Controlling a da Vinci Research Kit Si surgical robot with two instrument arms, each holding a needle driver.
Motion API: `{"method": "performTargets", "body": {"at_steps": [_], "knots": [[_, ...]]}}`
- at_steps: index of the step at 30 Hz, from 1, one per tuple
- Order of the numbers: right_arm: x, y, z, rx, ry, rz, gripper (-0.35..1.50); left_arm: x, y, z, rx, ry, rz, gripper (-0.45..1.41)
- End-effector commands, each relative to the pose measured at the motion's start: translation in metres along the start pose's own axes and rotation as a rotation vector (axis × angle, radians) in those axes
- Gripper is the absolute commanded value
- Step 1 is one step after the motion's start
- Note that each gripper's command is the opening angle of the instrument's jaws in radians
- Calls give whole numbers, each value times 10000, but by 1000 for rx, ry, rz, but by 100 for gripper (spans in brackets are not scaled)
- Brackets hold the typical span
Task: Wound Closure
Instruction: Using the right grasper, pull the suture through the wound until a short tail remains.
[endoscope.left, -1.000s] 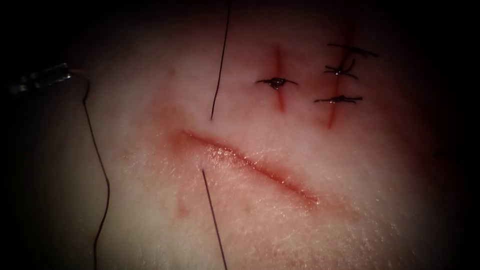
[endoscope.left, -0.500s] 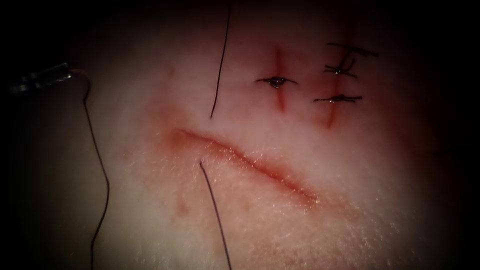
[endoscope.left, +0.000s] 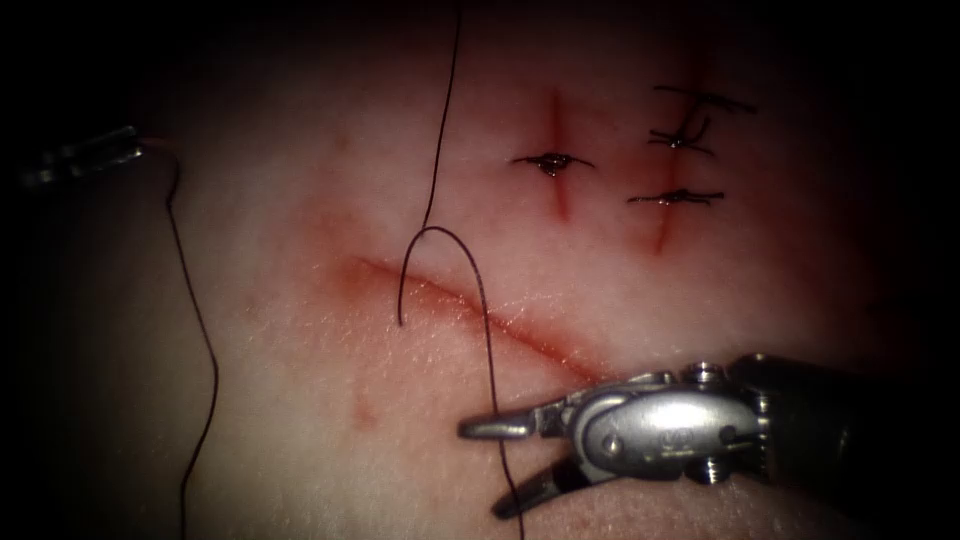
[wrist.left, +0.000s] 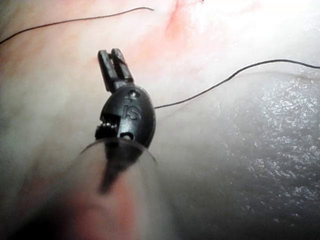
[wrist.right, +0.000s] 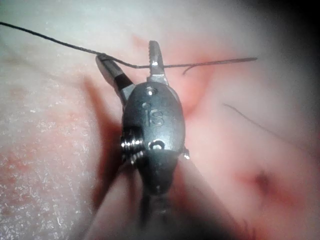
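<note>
Thread (endoscope.left: 487, 330) crosses the open cut (endoscope.left: 480, 315) in the tissue (endoscope.left: 300, 400): it goes into the skin above the cut, comes out as a loop on the lower left side, arches over the cut and runs down between the two jaws of the right tool (endoscope.left: 505, 465). This tool comes in from the right, below the cut, and its jaws are spread apart; the thread lies across them but they do not pinch it, as the right wrist view also shows (wrist.right: 134, 62). The left tool (endoscope.left: 80, 155) sits at the far left edge, well apart from the cut. In the left wrist view its jaws (wrist.left: 114, 65) are pressed together and hold the end of a thread. This second length of thread runs down the left side of the tissue from near this tool. I cannot find the needle. Two older small cuts at the upper right carry knotted stitches (endoscope.left: 552, 163).
</note>
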Motion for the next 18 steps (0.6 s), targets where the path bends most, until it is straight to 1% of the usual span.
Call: {"method": "performTargets", "body": {"at_steps": [1,2,3,4,6,8,10,12,13,18], "knots": [[6,-4,3,9,9,-5,148,-4,3,5,-2,2,-1,-45],[11,-9,-1,17,10,-6,148,-4,3,4,-3,3,-1,-45],[26,-26,-14,19,37,-11,148,-5,2,4,-4,3,-1,-45],[26,-26,-14,19,37,-11,148,-5,2,4,-4,3,-1,-45],[39,-42,-29,7,61,-23,148,-5,2,4,-4,3,-1,-45],[53,-61,-53,4,77,-9,148,-5,2,4,-3,3,-1,-45],[64,-79,-83,-3,66,-6,148,-5,2,4,-3,3,-1,-45],[68,-92,-111,-10,51,4,148,-5,2,4,-3,3,-1,-45],[69,-100,-131,-13,42,10,148,-5,2,4,-3,3,-1,-45],[63,-123,-205,-19,4,41,148,-5,2,4,-4,3,-1,-45]]}}
